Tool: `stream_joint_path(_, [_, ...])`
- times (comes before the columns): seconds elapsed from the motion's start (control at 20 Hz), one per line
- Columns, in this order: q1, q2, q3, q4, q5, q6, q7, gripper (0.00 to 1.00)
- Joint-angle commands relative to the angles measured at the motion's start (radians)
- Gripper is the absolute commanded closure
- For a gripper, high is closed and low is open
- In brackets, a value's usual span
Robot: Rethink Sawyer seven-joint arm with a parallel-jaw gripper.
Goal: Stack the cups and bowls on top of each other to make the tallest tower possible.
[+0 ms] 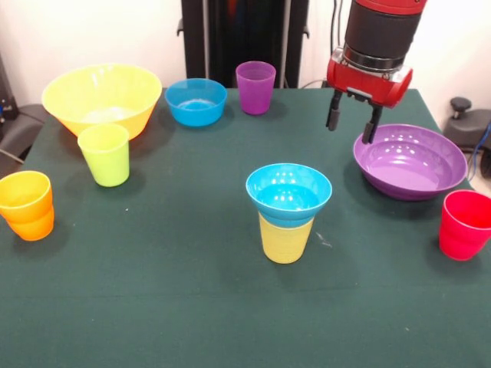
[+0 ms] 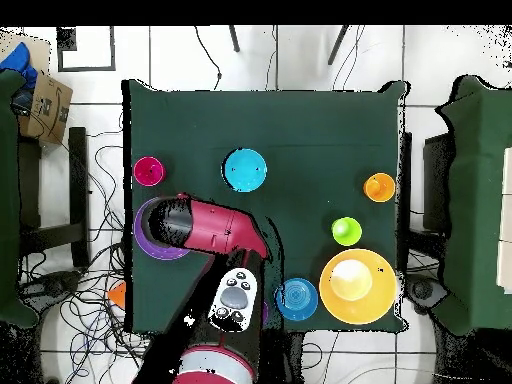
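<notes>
Wide purple bowl (image 1: pixel 410 162) is sitting on the green table (image 1: pixel 176 291) just to the right of the end effector (image 1: pixel 352 123), which is hovering by its left rim, fingers spread apart, gripping nothing. Tower (image 1: pixel 288 211), a blue bowl seated in a yellow cup, is standing mid-table, well apart. Red cup (image 1: pixel 463 225) is sitting just beside the purple bowl.

Counts, placed vs the tower (image 1: pixel 288 211):
- Cups: 5 — yellow cup (image 1: pixel 285 239) under it, lime cup (image 1: pixel 105 154) & orange cup (image 1: pixel 28 205) left, purple cup (image 1: pixel 255 87) behind, red cup (image 1: pixel 464 224) right.
- Bowls: 4 — blue bowl (image 1: pixel 289 195) on top, 2nd blue bowl (image 1: pixel 196 101) & yellow bowl (image 1: pixel 102 98) behind-left, purple bowl (image 1: pixel 410 161) right.
</notes>
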Motion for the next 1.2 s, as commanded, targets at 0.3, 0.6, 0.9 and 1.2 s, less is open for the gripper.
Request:
stream_joint_path(0.3, [-0.009,0.019,0.113,0.048,-0.069,-0.06,0.047,0.0])
stream_joint_path(0.6, [-0.018,0.011,0.124,0.07,-0.067,-0.08,0.047,0.0])
stream_joint_path(0.9, [0.003,0.015,0.11,0.064,-0.059,-0.069,0.068,0.0])
stream_joint_path(1.2, [-0.003,0.014,0.112,0.065,-0.063,-0.064,0.056,0.0])
